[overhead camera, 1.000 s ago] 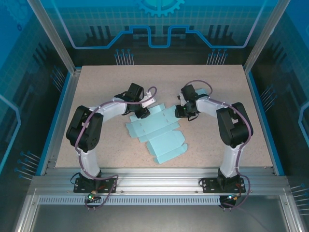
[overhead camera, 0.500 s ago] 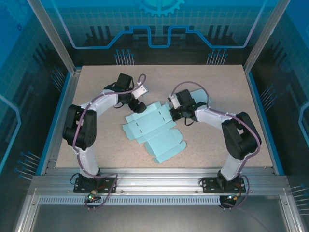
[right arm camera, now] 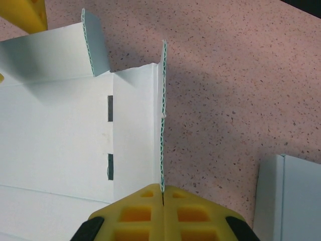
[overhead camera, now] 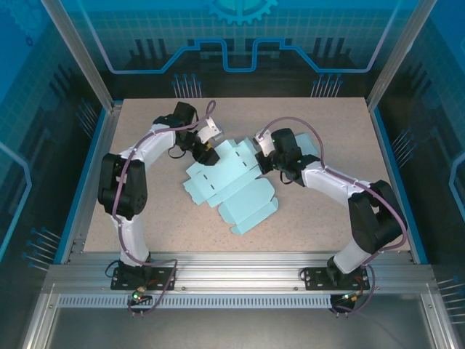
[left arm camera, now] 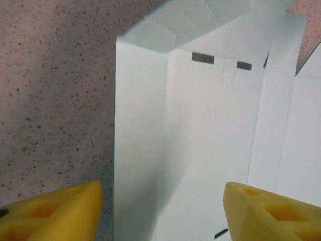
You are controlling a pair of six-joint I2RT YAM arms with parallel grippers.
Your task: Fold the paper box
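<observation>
Pinching now: right gripper point(right arm camera: 163, 195) has clamped shut on upright side flap point(right arm camera: 161, 115) of paper box point(overhead camera: 232, 193), mid table point(overhead camera: 327, 123); left gripper point(left arm camera: 160, 213) has repositioned, fingers apart astride far panel point(left arm camera: 200, 125), so wall fold prob underway

The paper box point(overhead camera: 232, 190) is pale blue in the top view. In the wrist views its panels read near-white, its cut edge point(right arm camera: 162, 125) shows a green corrugated pattern, and its slots point(right arm camera: 110, 115) are dark grey.

The table point(overhead camera: 327, 211) is pinkish beige with fine dark speckles.

The left gripper point(left arm camera: 161, 211) has yellow fingers point(left arm camera: 55, 211). The right gripper point(right arm camera: 163, 196) is yellow with black lower corners.

The left arm point(overhead camera: 123, 189) and right arm point(overhead camera: 367, 218) have black joints and white links. The cables point(overhead camera: 290, 123) are lilac.

The frame point(overhead camera: 240, 280) is silver-grey. The back panel point(overhead camera: 240, 36) is blue with a cyan grid and line pattern.
</observation>
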